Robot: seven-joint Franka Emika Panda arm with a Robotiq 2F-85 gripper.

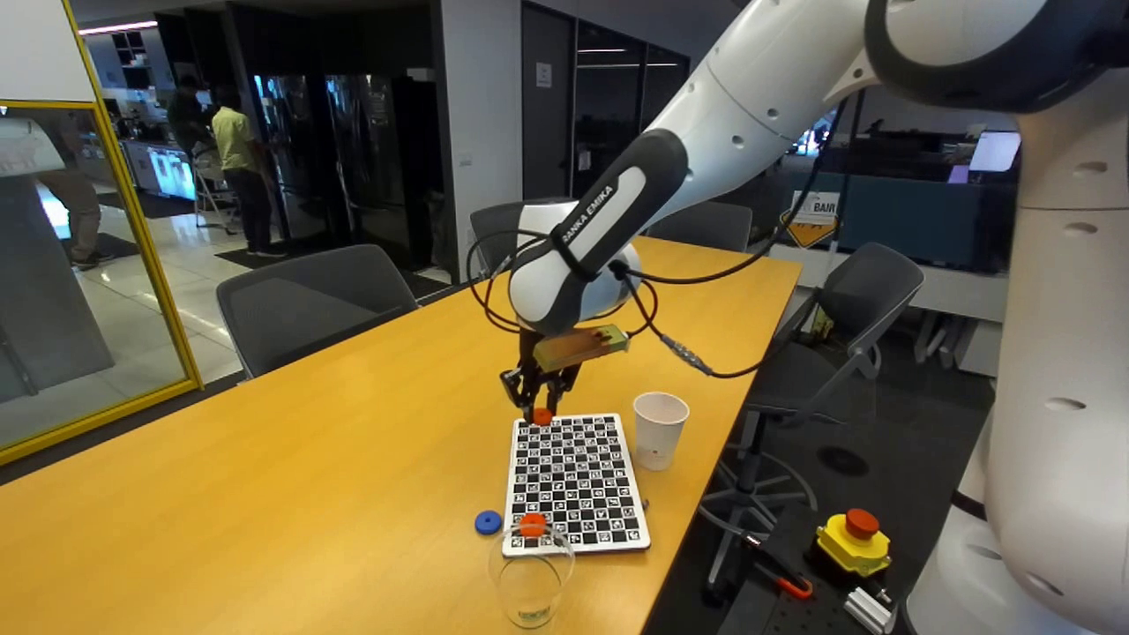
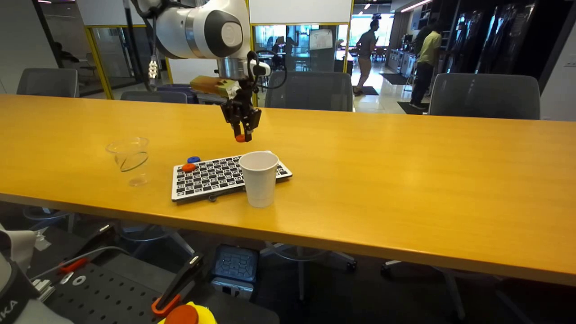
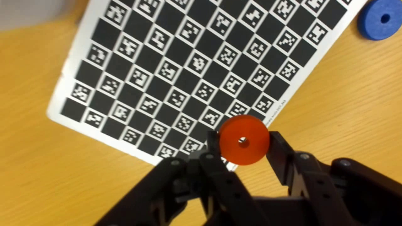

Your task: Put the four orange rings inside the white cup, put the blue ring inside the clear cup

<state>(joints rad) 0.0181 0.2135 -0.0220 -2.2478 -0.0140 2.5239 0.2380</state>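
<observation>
Nearest in an exterior view: clear cup (image 1: 530, 584) on the table (image 1: 353, 476). Orange ring (image 1: 533, 526) on the near end of the board (image 1: 578, 481), blue ring (image 1: 488, 522) just off its edge. White cup (image 1: 659, 434) beside a long edge. Farther back: gripper (image 1: 541, 414) clamped on another orange ring (image 1: 542, 418), raised at the far end.

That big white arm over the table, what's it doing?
It's a robot arm, holding an orange ring in its tool, in the air near one end of a checkered board. A second orange ring lies on the board's other end. The blue ring lies on the table just beside the board, not yet in the clear cup, which stands past that same end. The white cup stands along one side; what it holds can't be seen.
</observation>
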